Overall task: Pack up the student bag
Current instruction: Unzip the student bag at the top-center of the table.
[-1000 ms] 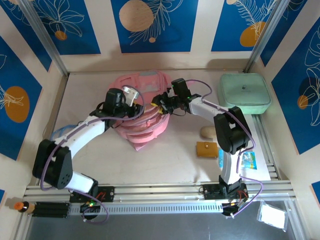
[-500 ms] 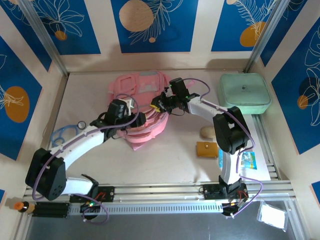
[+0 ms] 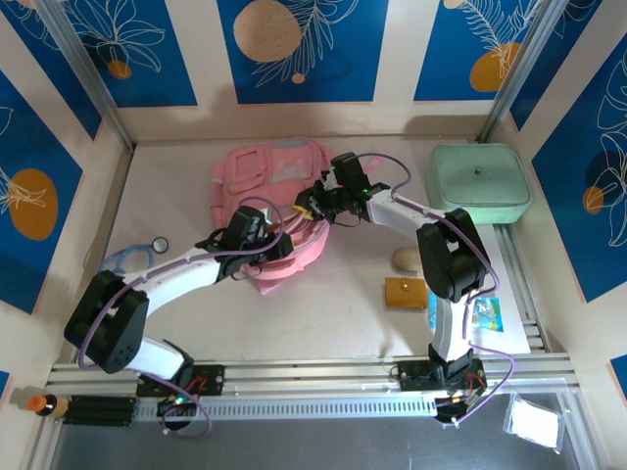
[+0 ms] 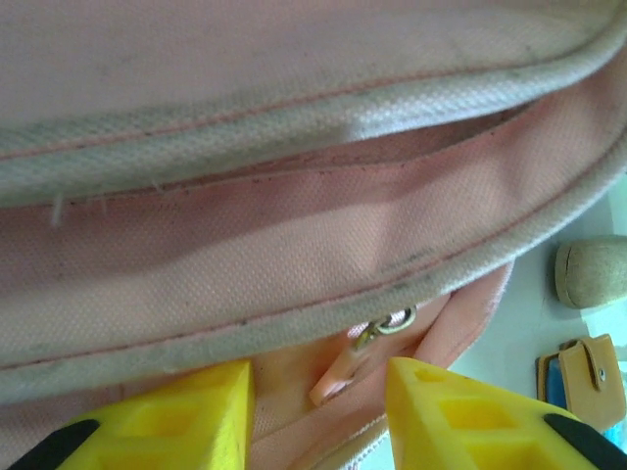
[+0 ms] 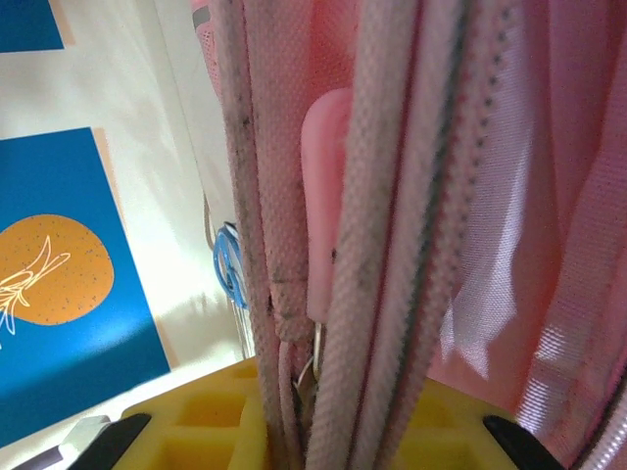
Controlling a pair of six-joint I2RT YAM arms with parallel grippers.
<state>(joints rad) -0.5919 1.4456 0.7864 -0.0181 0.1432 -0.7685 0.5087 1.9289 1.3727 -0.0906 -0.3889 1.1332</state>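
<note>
The student bag (image 3: 265, 171), a soft pink backpack with grey trim, lies at mid-table. My right gripper (image 3: 313, 204) is at its right edge. In the right wrist view the gripper (image 5: 333, 426) is shut on the bag's grey-trimmed zipper edges (image 5: 392, 245), which run up from between the yellow fingers. My left gripper (image 3: 271, 245) is at the bag's near edge. In the left wrist view it (image 4: 318, 416) stands open, with a pink zipper pull (image 4: 338, 377) hanging from a metal ring (image 4: 394, 321) in the gap between the fingers and touching neither.
A mint-green case (image 3: 480, 186) stands at the back right. A beige oval object (image 3: 406, 258), a tan pouch (image 3: 407, 292) and a blue-white packet (image 3: 485, 315) lie to the right of the bag. A blue ring-handled item (image 3: 125, 260) lies at the left.
My left gripper has moved from over the top of the bag toward the near side and right, down to the bag's near edge. The right gripper has barely shifted and keeps its hold.
</note>
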